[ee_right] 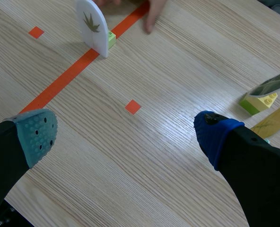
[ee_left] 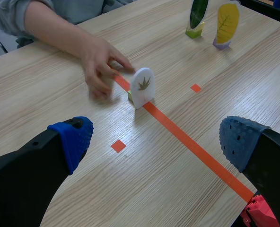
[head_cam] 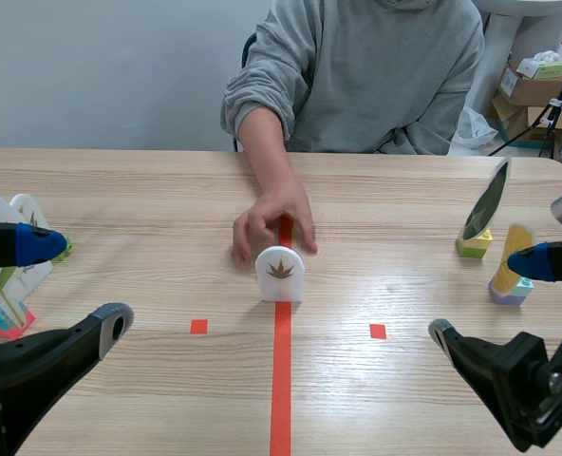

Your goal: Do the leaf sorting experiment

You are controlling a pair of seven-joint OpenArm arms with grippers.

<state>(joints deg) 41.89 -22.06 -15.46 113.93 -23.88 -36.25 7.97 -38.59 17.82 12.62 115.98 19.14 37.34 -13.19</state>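
The white leaf card (head_cam: 280,274) stood upright on the table's (head_cam: 148,218) centre tape line. A person's hand (head_cam: 273,224) rested palm-down just behind it. The left pincer (ee_left: 156,142) and right pincer (ee_right: 126,135) hovered low, both wide open and holding nothing.

Leaf cards on block stands, fully in view: three.
- One white card with a brown leaf (head_cam: 280,272), at the middle of the desk (head_cam: 148,209).
- One green leaf card (head_cam: 486,201) and one yellow leaf card (head_cam: 515,242), at the right side.

More white cards (head_cam: 4,217) at the left side are partly hidden, so their count cannot be told.

Tools: two, the left tool (head_cam: 77,285) and the right tool (head_cam: 487,296).

Person's hand (head_cam: 273,223) on the desk: one.
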